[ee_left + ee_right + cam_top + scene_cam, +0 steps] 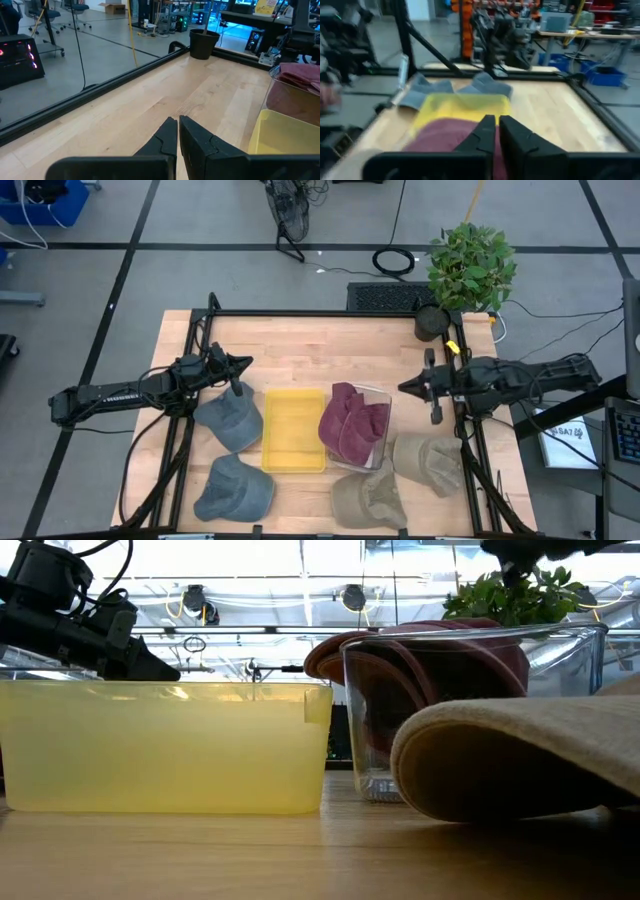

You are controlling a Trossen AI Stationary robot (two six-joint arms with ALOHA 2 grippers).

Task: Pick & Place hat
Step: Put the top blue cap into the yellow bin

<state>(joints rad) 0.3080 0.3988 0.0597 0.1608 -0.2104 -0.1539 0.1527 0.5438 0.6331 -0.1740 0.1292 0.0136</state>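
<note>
The right pincer [408, 387] hangs clenched and empty just beside the clear bin [384, 402], where maroon hats [350, 423] already lie, while the left pincer [243, 363], also clenched on nothing, hovers above the worktop [320, 350] beside a grey cap [230, 420]. The step looks like a pause between placements. Next, an arm likely must spread its fingers and descend onto a loose hat, perhaps a tan cap [428, 461] or another grey cap [234, 490], for the empty yellow bin [293, 429].
</note>
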